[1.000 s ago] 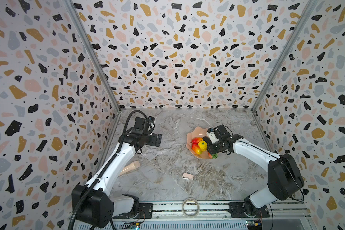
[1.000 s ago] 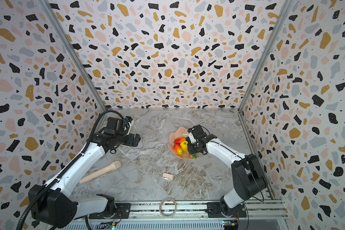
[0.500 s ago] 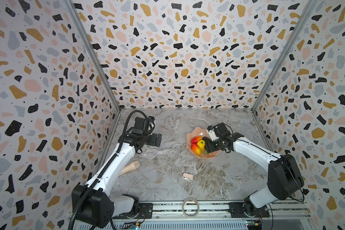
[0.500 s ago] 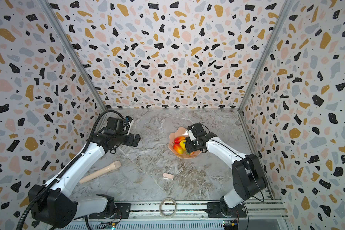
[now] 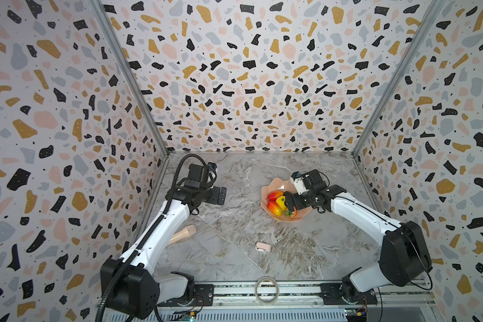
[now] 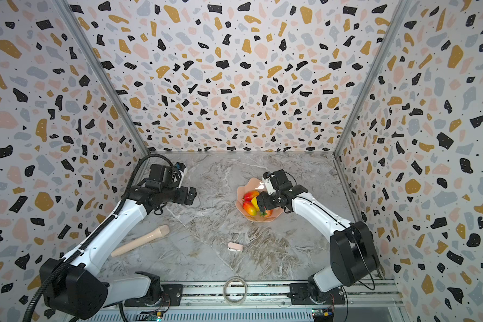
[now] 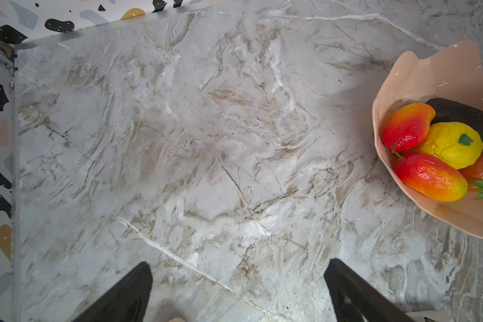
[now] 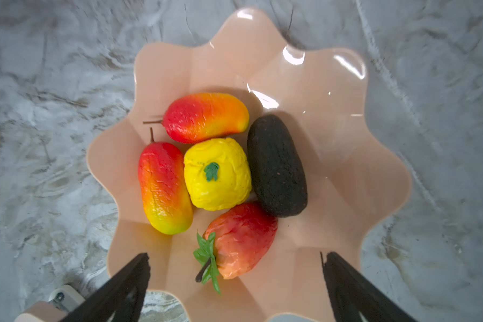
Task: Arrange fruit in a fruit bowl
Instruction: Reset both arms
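All five fruits lie in the fruit bowl [image 8: 346, 195], which sits on the marble table towards the right arm's side. Two mangoes [image 8: 205, 117] [image 8: 163, 186] flank the bumpy yellow fruit [image 8: 216, 174]. The dark oval [image 8: 276, 166] touches its other side, and the strawberry [image 8: 241, 239] lies nearest the right gripper [image 8: 236, 258].

That pincer hangs over the bowl's near rim with its jaws spread wide and nothing between them. The left gripper [image 7: 239, 266] is likewise released and empty, hovering above bare table well apart from the bowl.

No fruit shows on the table in either top view. Only a small pink clip [image 5: 263, 247] and a beige cylinder [image 6: 141, 241] lie there, and neither belongs in the bowl. The placing step therefore looks complete.

Whether the right jaw tips sit below the rim line is hard to tell from here. The next move probably calls for a straight lift away, keeping clear of the strawberry's leaves and the scalloped edge so the arrangement is not nudged.
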